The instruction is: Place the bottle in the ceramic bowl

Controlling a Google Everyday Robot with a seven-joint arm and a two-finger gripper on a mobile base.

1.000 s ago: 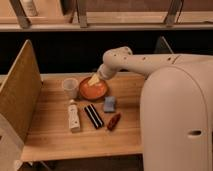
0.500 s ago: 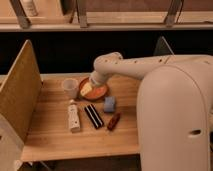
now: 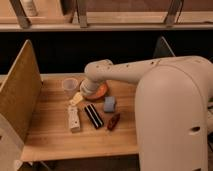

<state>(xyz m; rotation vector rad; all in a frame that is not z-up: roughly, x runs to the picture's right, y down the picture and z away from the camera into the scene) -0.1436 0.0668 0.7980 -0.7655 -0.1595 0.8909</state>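
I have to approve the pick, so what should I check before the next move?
1. Bottle in the open, lying flat on the table: ok.
2. Tool over the bottle: not ok; it sits to the right of the bottle.
3. Bottle in hand: not ok.
4. Black striped bar apart from the bottle: ok.
5. Ceramic bowl free inside: cannot tell; the arm covers most of it.
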